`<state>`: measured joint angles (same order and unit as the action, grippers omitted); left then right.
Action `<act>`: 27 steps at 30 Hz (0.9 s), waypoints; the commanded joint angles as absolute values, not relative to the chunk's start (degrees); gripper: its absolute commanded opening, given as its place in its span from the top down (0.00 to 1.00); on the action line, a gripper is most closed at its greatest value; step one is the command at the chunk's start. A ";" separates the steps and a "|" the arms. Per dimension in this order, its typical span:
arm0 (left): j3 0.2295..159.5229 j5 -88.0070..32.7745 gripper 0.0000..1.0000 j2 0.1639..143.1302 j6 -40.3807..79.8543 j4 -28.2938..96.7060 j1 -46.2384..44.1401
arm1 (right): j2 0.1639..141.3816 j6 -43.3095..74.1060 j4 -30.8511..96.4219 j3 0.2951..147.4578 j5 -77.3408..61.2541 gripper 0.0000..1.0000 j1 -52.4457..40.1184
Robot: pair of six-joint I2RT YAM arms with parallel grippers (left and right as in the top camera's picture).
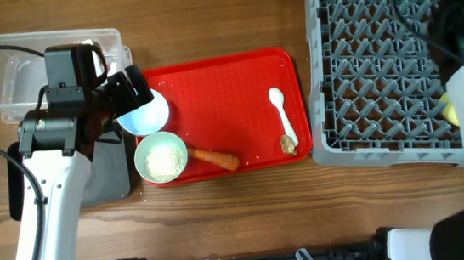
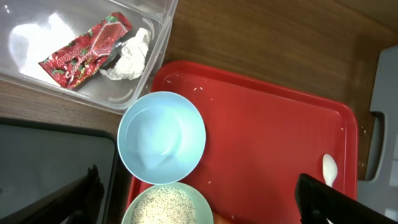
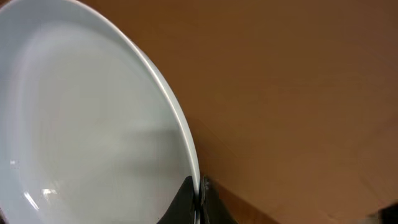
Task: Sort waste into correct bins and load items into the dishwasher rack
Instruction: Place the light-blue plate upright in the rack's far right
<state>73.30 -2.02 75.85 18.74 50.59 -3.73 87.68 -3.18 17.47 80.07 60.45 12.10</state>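
Pinching the white plate by its rim, my right gripper is closed on it. My left gripper hangs wide apart and empty above the white-blue bowl on the red tray, beside the pale green bowl of rice; the wrapper lies in the clear tub.

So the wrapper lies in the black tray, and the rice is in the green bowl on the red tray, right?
Not quite: the wrapper lies in the clear tub instead, as the left wrist view shows. The rice is in the green bowl on the red tray.
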 commanded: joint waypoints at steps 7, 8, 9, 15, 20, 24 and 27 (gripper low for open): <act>73.52 -1.91 0.00 76.20 18.46 50.89 -3.46 | 98.80 -8.71 14.24 80.55 59.27 0.96 18.52; 73.52 -1.91 0.00 76.20 18.46 50.89 -3.46 | 99.68 -9.04 13.96 80.55 59.29 0.96 18.76; 73.52 -1.93 0.00 76.20 18.48 50.92 -3.46 | 100.77 -9.06 13.76 80.55 59.31 0.96 19.03; 73.52 -1.93 0.00 76.20 18.48 50.92 -3.46 | 105.71 -8.99 12.40 80.55 57.84 0.96 19.44; 73.52 -1.93 0.00 76.20 18.48 50.89 -3.46 | 106.28 -8.97 13.87 80.55 44.53 0.96 17.37; 73.52 -1.93 0.00 76.20 18.50 50.89 -3.46 | 106.28 -8.88 15.55 80.55 39.99 0.70 15.20; 73.52 -1.93 0.00 76.20 18.48 50.89 -3.46 | 105.93 -8.84 15.68 80.55 39.97 0.45 13.67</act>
